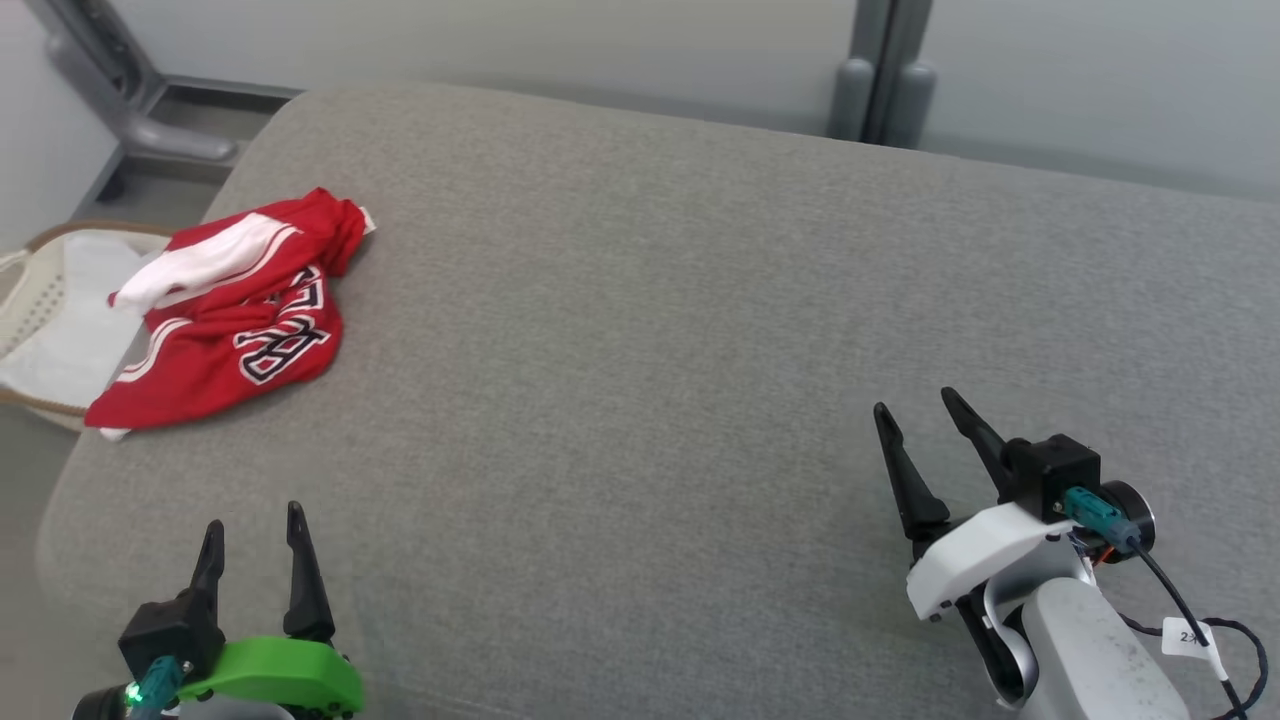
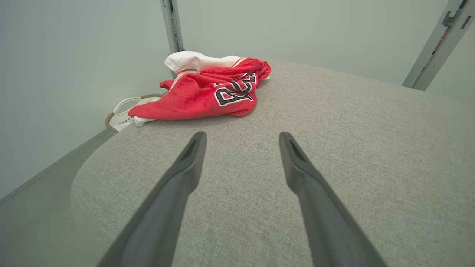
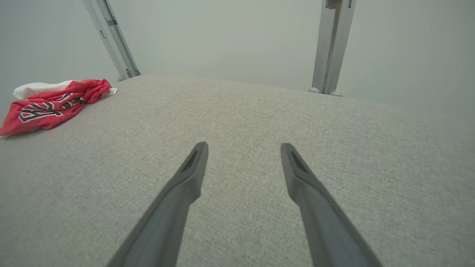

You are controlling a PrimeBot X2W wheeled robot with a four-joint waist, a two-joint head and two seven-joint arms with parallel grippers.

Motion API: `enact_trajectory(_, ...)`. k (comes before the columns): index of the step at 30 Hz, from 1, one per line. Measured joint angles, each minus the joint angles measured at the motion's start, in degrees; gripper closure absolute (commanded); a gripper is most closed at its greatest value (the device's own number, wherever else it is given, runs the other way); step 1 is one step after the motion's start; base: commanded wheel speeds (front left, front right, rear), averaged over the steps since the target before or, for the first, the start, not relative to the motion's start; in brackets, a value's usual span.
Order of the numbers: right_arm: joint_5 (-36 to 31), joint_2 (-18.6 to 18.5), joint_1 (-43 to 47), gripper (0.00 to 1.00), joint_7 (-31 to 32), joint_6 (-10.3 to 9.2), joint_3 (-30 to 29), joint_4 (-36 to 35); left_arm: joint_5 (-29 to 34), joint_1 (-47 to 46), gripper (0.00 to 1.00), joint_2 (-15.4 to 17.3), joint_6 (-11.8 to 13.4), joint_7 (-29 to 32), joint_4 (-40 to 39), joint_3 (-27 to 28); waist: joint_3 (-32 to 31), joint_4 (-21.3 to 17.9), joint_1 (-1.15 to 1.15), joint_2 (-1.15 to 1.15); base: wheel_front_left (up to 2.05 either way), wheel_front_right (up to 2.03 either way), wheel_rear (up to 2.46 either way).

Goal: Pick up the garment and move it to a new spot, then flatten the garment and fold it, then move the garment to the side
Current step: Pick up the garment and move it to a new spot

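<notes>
**A:** Where's the garment?

**B:** The crumpled red jersey (image 1: 235, 320), white-striped with black-and-white lettering, lies at the far left edge of the grey fabric cushion (image 1: 640, 300). A pale woven basket (image 1: 40, 290) sits just beyond that edge. The jersey is ahead of the left gripper (image 1: 254, 515), not touching it, and well apart from the right gripper (image 1: 914, 400).

**A:** And the jaws?

**B:** Left jaws are spread fairly wide and hold nothing. Right jaws are the same, over bare cushion.
</notes>
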Motion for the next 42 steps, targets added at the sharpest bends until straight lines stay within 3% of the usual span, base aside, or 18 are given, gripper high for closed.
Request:
enact_trajectory(9, -0.4, 0.0, -1.0, 0.00, 0.0, 0.00, 1.6, 0.3, -3.2, 0.0, 0.00, 0.0, 0.2, 0.0, 0.3, 2.2, 1.0, 6.2, 0.00, 0.00, 0.00, 0.00, 0.00)
enact_trajectory(19, -2.9, 0.0, -5.6, 0.00, 0.0, 0.00, 3.3, -0.7, -1.7, -9.7, 0.00, 0.2, -3.1, 0.0, 5.9, 6.5, 5.1, 5.1, 0.00, 0.00, 0.00, 0.00, 0.00)
enact_trajectory(29, -4.1, 0.0, -9.8, 0.00, 0.0, 0.00, 5.4, -4.6, -2.2, -25.8, 0.00, 8.3, -4.0, 0.0, 19.6, 9.2, 11.4, -0.2, 0.00, 0.00, 0.00, 0.00, 0.00)
enact_trajectory(38, -5.7, 0.0, -12.8, 0.00, 0.0, 0.00, 7.3, -7.7, -7.3, -38.6, 0.00, 17.0, -4.1, 0.0, 35.4, 4.1, 17.6, -5.1, 0.00, 0.00, 0.00, 0.00, 0.00)
enact_trajectory(42, -6.7, 0.0, -13.2, 0.00, 0.0, 0.00, 7.2, -8.6, -10.4, -43.0, 0.00, 19.2, -4.1, 1.4, 41.0, 1.6, 20.2, -7.2, 0.00, 0.00, 0.00, 0.00, 0.00)
